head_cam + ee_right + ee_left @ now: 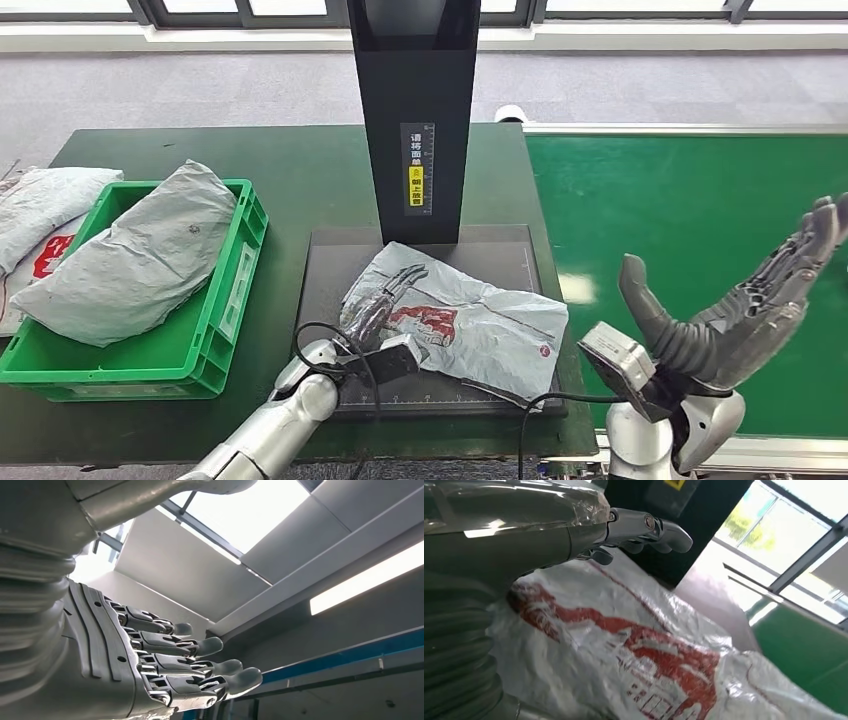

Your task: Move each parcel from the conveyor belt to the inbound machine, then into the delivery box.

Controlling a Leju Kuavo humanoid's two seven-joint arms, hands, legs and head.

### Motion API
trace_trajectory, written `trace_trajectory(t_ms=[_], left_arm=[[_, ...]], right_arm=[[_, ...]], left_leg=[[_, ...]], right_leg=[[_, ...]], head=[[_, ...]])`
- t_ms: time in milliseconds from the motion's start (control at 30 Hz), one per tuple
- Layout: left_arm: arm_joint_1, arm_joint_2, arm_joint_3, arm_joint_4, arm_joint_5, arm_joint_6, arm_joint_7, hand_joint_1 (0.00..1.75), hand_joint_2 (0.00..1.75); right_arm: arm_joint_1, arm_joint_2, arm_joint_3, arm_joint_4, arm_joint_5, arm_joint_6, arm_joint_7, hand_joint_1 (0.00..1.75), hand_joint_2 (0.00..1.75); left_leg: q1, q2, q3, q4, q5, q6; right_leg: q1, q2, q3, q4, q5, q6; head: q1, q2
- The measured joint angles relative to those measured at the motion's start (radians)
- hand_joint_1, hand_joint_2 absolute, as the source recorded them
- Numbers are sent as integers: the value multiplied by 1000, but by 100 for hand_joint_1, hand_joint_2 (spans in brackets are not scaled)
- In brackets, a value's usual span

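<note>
— Where's the parcel [462,325]?
— On the machine's dark plate [330,262], by the black post. My left hand [385,300] is just above it, fingers straight, gripping nothing.
— And your right hand [745,305]?
— Raised over the belt [690,220], fingers spread, empty, well apart from the parcel.

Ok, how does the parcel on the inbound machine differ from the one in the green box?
The parcel on the inbound machine is white with red printing; the parcel in the green delivery box is plain grey. The first lies flat on the dark scanner plate; the second is bulkier and sticks out over the box's rim. The left hand hovers over the first; nothing touches the second. Both are crinkled plastic mailer bags.
</note>
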Motion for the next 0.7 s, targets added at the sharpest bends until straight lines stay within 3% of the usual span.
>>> trace_trajectory(t_ms=[367,500,700], left_arm=[[-52,-29,-1,176,-4,8,-7,0,175],[-66,-33,-2,213,-11,14,2,124,175],[-87,-36,-2,251,-12,19,11,124,175]], right_arm=[[-4,0,-1,-2,16,0,12,0,175],[-6,0,-10,-2,26,0,22,0,175],[-20,1,-30,-2,30,0,26,0,175]], left_leg=[[0,0,0,0,0,0],[0,0,0,0,0,0],[0,0,0,0,0,0]], right_leg=[[0,0,0,0,0,0],[0,0,0,0,0,0],[0,0,1,0,0,0]], head=[[0,0],[0,0],[0,0]])
